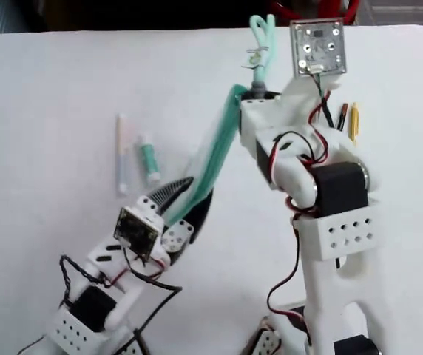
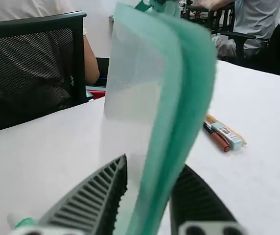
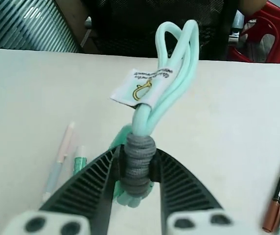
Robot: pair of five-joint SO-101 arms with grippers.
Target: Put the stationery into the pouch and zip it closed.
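Pouch (image 1: 211,159) up off the table (image 1: 49,89), and in the high view you've got it strung taut between both arms. The left gripper (image 1: 168,201) is clamped on its near end and the right gripper (image 1: 259,95) is pinching the zip cord (image 1: 262,37) at the far end. A pale pen (image 1: 121,151) and a green marker (image 1: 149,159) lie on the left arm's side, a brown pen (image 1: 342,115) and a yellow pen (image 1: 354,122) beyond the right arm. None are inside, so I'd call this the opening pull. Left wrist view: jaws pressed onto the pouch's folded teal edge, mesh panel standing upright, a decent bite. Right wrist view: jaws closed on the grey binding (image 3: 137,161) at the cord's root, loop poking up free. Anchor your left clamp and draw the cord along the line of the zip, not upward, or the fabric will likely buckle. Grip low on that binding so it can't slip.
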